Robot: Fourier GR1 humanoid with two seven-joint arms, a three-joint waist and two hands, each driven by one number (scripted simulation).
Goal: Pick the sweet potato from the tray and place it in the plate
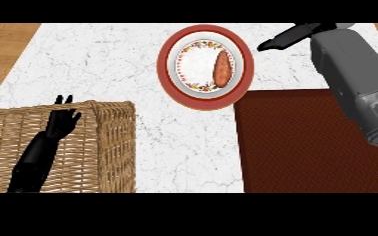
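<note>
The sweet potato (221, 67) is seen lying in the plate (168, 65). The right hand (289, 37), fingers straight and holding nothing, is just beside it. The left hand (62, 120), open, is rested over the basket (103, 145); the mat (295, 145) is nearby.

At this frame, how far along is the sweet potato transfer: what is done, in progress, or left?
Done: the sweet potato lies in the red-rimmed plate, apart from either hand. In hand: nothing; the right hand hangs open just right of the plate, the left hand rests open over the wicker basket. Left: seemingly only drawing the right arm back. The dark red mat holds nothing.
</note>
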